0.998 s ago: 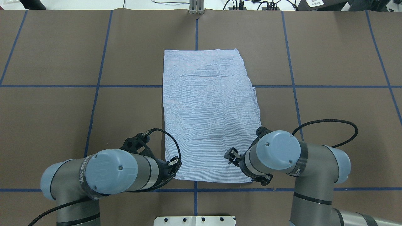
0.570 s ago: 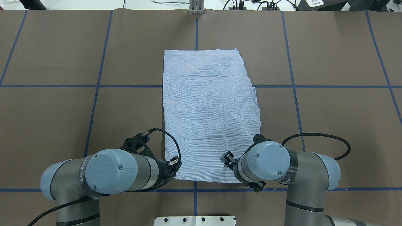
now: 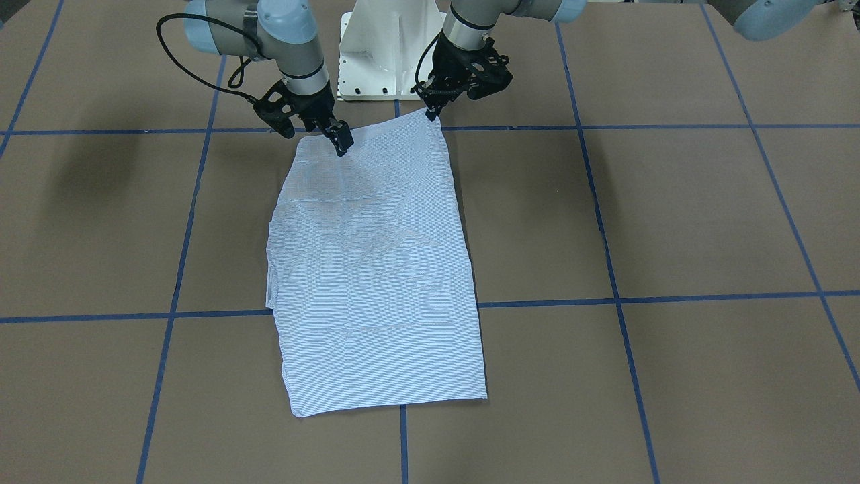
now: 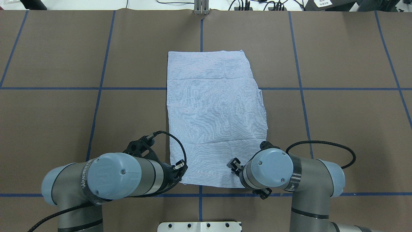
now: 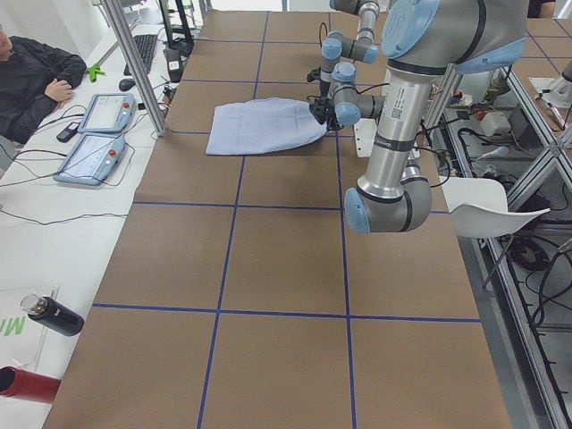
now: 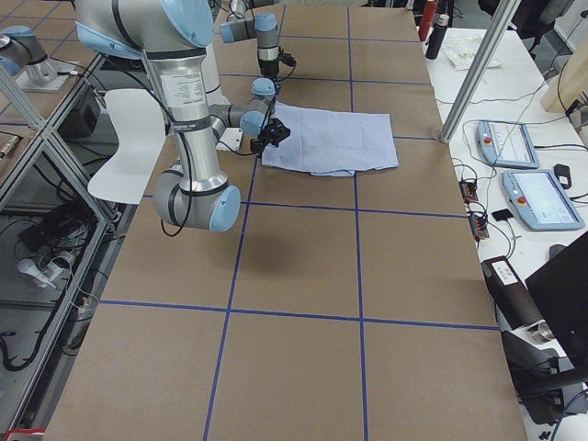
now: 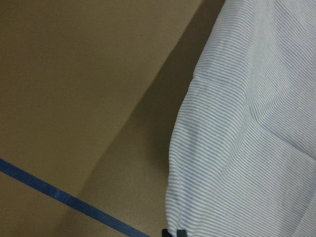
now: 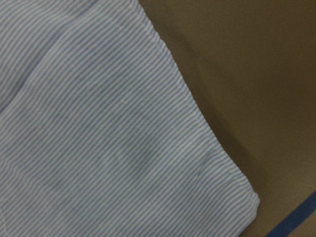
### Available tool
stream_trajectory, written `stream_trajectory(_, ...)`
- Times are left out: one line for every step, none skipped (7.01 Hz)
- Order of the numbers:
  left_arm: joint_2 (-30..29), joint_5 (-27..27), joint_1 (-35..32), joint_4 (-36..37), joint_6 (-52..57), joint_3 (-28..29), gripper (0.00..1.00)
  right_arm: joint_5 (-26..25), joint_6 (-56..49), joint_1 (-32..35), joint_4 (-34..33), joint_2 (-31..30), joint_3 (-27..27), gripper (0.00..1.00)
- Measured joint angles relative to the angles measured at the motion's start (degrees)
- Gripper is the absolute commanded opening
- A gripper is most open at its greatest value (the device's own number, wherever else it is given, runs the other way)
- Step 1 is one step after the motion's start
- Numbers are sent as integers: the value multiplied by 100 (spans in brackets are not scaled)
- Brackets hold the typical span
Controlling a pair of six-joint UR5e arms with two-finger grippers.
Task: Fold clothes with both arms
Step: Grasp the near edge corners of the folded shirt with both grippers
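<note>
The shirt (image 4: 215,112) is light blue-and-white striped and lies folded into a long rectangle on the brown table; collar and buttons are hidden. It also shows in the front view (image 3: 369,269). My left gripper (image 4: 179,167) is shut on the shirt's near left corner, which the front view (image 3: 432,111) shows raised a little. Its tips show pinched at the cloth edge in the left wrist view (image 7: 173,232). My right gripper (image 4: 232,163) is just above the near right part of the shirt (image 3: 339,142), inward of the corner. It looks open, and the right wrist view (image 8: 98,123) shows the cloth's edge and the table beside it.
The white pedestal base (image 3: 390,47) stands right behind the shirt's near edge. Blue tape lines (image 4: 96,88) cross the table. Teach pendants (image 5: 94,134), bottles (image 5: 49,315) and a seated person (image 5: 27,71) are along the operators' side. A metal post (image 4: 201,8) stands at the far edge.
My right arm has drawn back toward the robot and slightly left, bringing its gripper nearer the shirt's near edge. The left arm and the shirt have not moved.
</note>
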Motion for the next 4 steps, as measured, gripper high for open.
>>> stream_trajectory(-2, 0, 0, 0, 0, -2, 0, -8, 0, -8, -1, 0, -32, 93)
stream_trajectory(-1, 0, 0, 0, 0, -3, 0, -11, -3, -10, -2, 3, -46, 80)
stream_trajectory(2, 0, 0, 0, 0, -6, 0, -12, -5, -12, -6, 12, -49, 58)
stream_trajectory(5, 0, 0, 0, -1, -9, 0, -12, -6, -13, -16, 20, -42, 46)
